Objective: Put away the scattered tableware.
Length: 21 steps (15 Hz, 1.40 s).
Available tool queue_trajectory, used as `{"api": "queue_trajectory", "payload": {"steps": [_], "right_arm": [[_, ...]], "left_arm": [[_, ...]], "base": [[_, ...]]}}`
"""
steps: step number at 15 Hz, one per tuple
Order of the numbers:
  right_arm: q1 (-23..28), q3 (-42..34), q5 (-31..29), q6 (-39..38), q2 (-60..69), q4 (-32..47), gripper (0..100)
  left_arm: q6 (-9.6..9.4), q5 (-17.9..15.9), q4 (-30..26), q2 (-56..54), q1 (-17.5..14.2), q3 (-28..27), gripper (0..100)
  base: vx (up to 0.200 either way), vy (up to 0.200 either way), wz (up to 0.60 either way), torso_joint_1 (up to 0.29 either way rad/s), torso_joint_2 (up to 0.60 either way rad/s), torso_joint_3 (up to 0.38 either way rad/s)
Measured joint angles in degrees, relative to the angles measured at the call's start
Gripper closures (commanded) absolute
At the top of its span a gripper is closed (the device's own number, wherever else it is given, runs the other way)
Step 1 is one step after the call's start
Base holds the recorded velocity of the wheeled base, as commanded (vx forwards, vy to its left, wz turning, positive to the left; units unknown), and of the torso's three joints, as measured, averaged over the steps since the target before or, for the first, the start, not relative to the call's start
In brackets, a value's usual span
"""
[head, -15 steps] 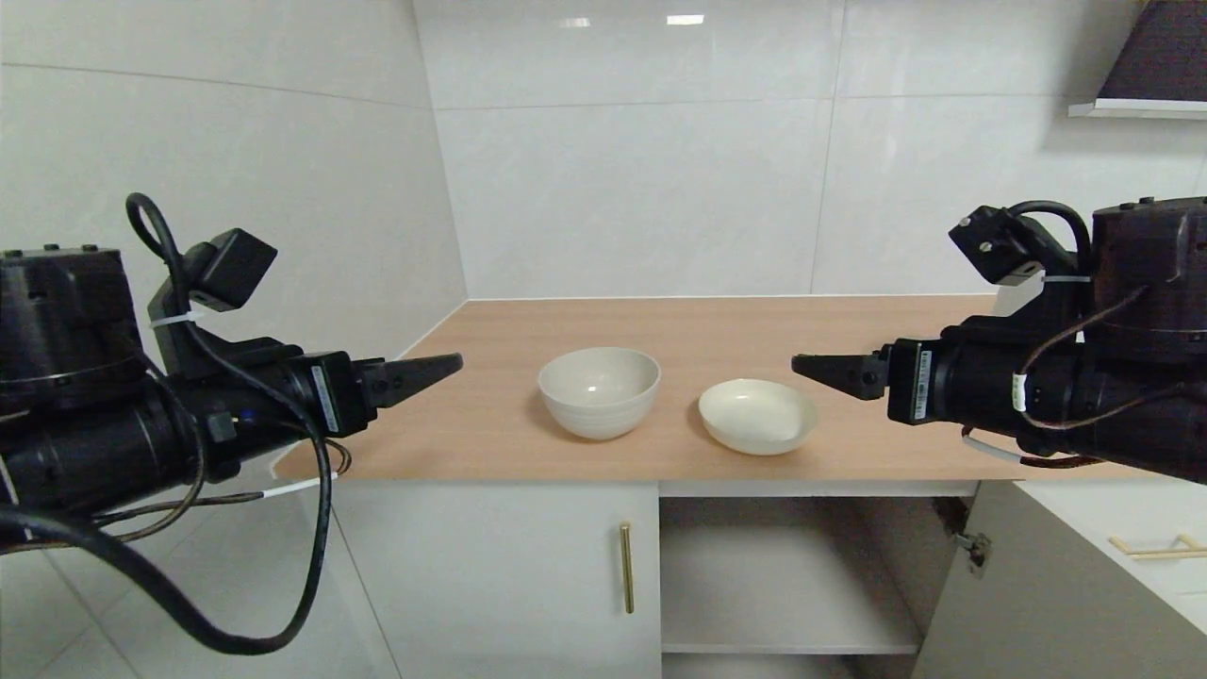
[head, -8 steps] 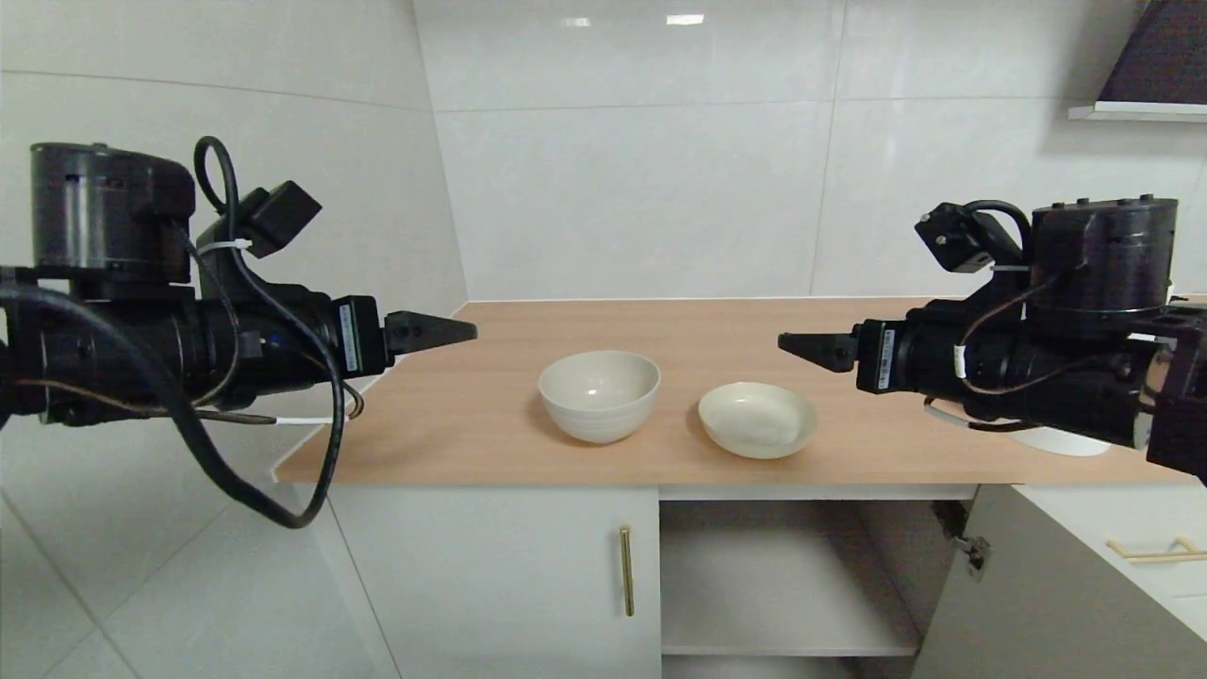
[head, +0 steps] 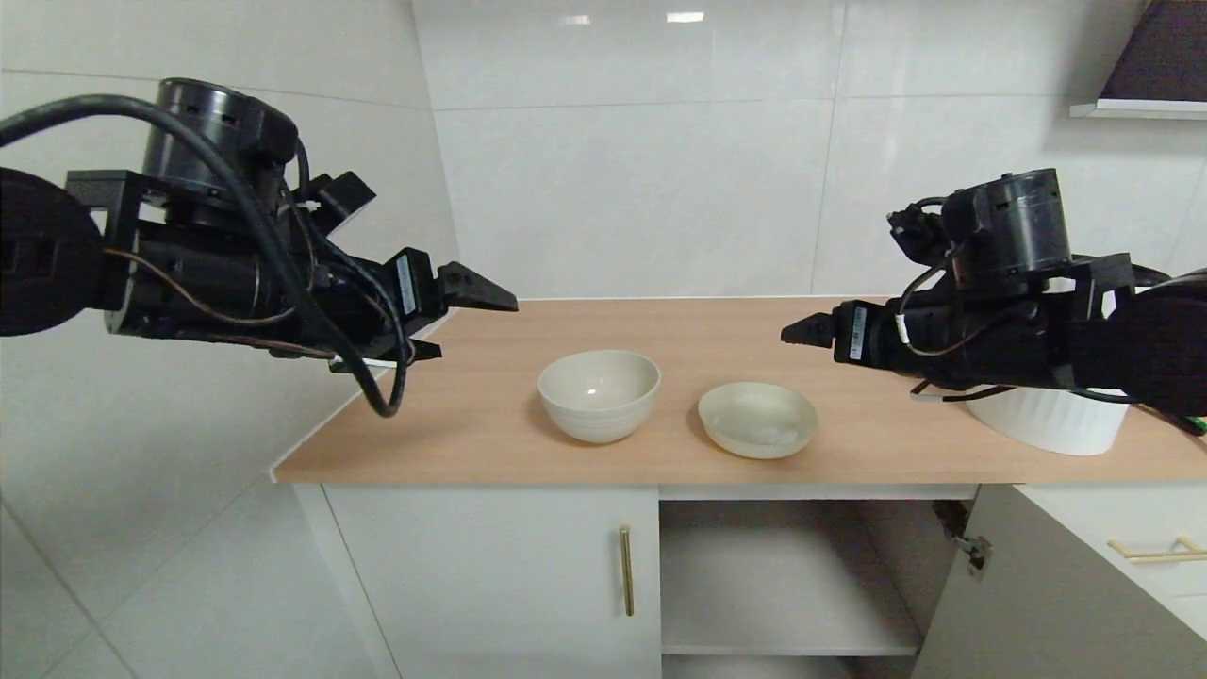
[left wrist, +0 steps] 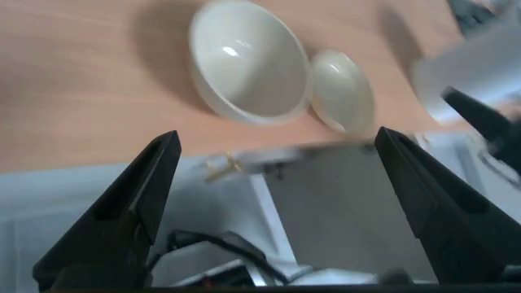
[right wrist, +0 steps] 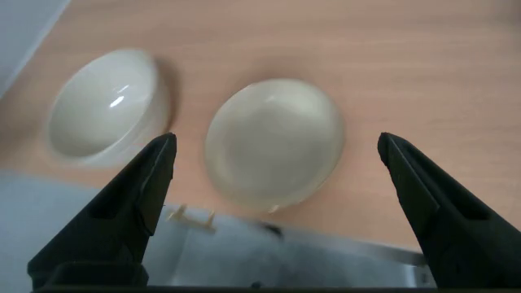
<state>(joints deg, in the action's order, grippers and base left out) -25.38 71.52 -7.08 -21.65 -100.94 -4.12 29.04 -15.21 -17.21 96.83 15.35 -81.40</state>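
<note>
A deep cream bowl and a shallow cream bowl stand side by side near the front edge of the wooden countertop. My left gripper hovers open above the counter's left end, left of the deep bowl and holding nothing. Right of the shallow bowl and above it, my right gripper hangs open and empty, pointing toward the bowls.
A white ribbed dish sits on the counter under my right arm. Below the bowls a cabinet is open, its door swung out at the right. A closed door with a gold handle is beside it. Tiled walls bound the left and back.
Both arms have turned and shifted a little over the counter. The left gripper has rolled, so its spread fingers show. The white ribbed dish is uncovered.
</note>
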Motion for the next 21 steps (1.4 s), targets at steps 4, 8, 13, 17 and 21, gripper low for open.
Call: {"api": "queue_trajectory", "payload": {"steps": [4,8,13,17,21], "right_arm": [[0.02,1.05,-2.24,-0.16,-2.62,0.05,0],[0.00,0.89,-2.24,-0.16,-3.45,0.02,0],[0.00,0.88,-2.28,-0.16,-3.63,0.02,0],[0.00,0.83,-2.33,-0.16,-3.63,0.00,0],[0.00,0.78,-2.41,-0.13,-3.58,0.00,0]], "left_arm": [[2.55,14.90,3.91,9.09,3.50,-2.76,0],[3.10,19.70,9.96,17.48,4.68,-3.55,0],[4.02,19.66,10.11,21.31,5.75,-3.61,0],[4.66,19.44,10.13,22.65,6.61,-3.74,100],[4.53,19.46,10.02,22.87,6.80,-3.66,100]], "base": [[0.000,0.000,0.00,0.000,0.00,0.000],[0.000,0.000,0.00,0.000,0.00,0.000],[0.000,0.000,0.00,0.000,0.00,0.000],[0.000,0.000,0.00,0.000,0.00,0.000],[0.000,0.000,0.00,0.000,0.00,0.000]]}}
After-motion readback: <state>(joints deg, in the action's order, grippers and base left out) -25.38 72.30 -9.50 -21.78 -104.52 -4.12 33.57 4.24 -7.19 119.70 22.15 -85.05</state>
